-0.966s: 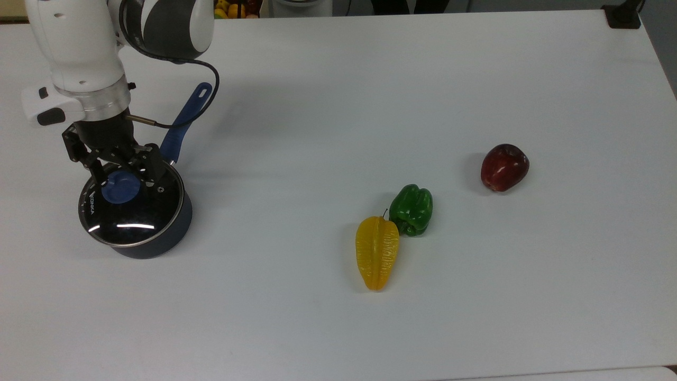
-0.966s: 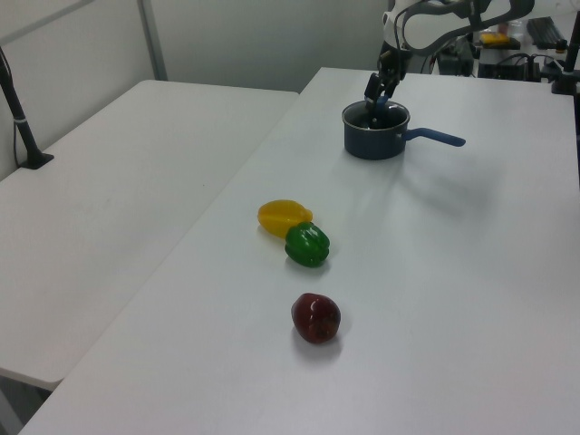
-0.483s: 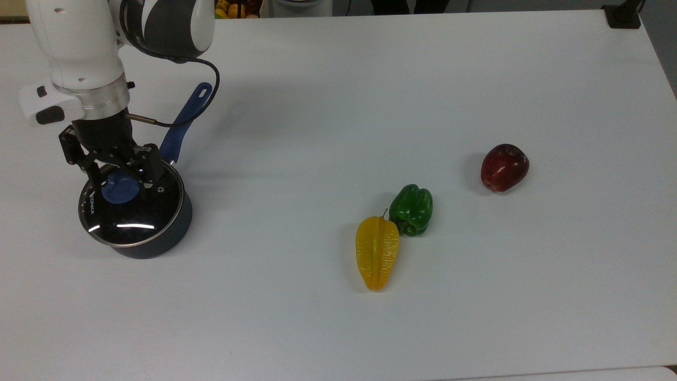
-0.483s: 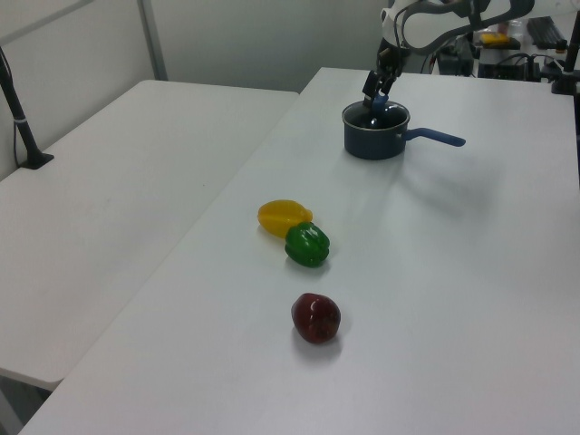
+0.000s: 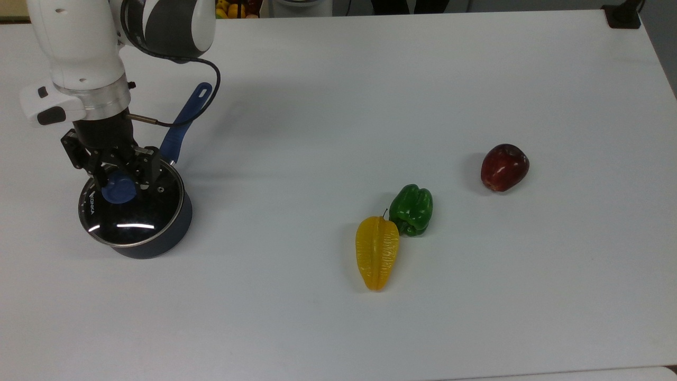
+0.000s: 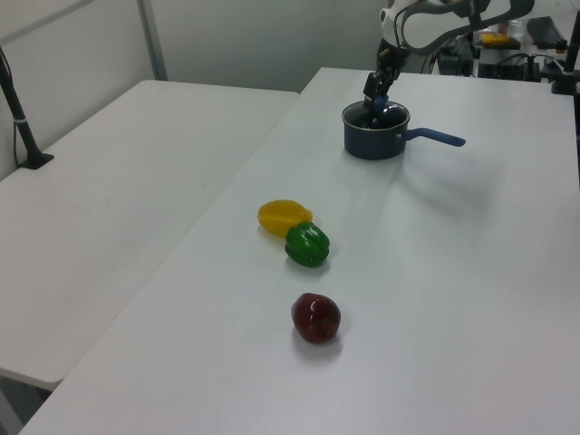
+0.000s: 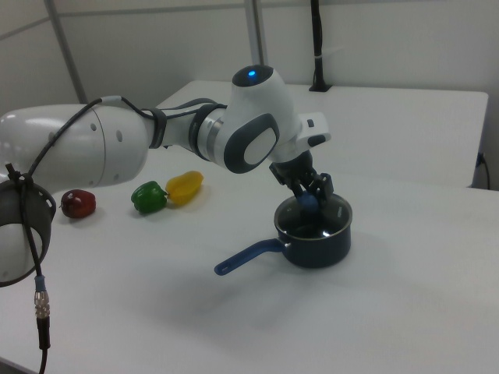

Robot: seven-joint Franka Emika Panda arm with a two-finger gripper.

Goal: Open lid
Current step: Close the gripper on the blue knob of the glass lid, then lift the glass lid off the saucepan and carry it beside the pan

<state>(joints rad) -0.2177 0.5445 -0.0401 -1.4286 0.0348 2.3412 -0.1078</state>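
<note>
A dark saucepan (image 5: 158, 241) with a blue handle (image 5: 186, 117) stands at the top view's left, and the round glass lid (image 5: 129, 217) rests flat on its rim. My gripper (image 5: 120, 177) points down over the lid, its two fingers closing on either side of the blue knob (image 5: 116, 191) but not yet pressed on it. The left view shows the gripper (image 6: 375, 101) on the lid (image 6: 377, 114) of the saucepan (image 6: 372, 143) at the far end of the table. In the right view the gripper (image 7: 309, 196) is closing around the knob above the saucepan (image 7: 321, 245).
A yellow ridged fruit (image 5: 376, 253) and a green bell pepper (image 5: 411, 209) lie together mid-table, with a red apple (image 5: 504, 166) farther toward the top view's right. A black mount (image 5: 624, 16) sits at the far right corner. The arm's cable (image 5: 201, 90) loops over the handle.
The fingers have drawn closer together around the blue knob, which they straddled with a wider gap before. Lid and saucepan have stayed in place.
</note>
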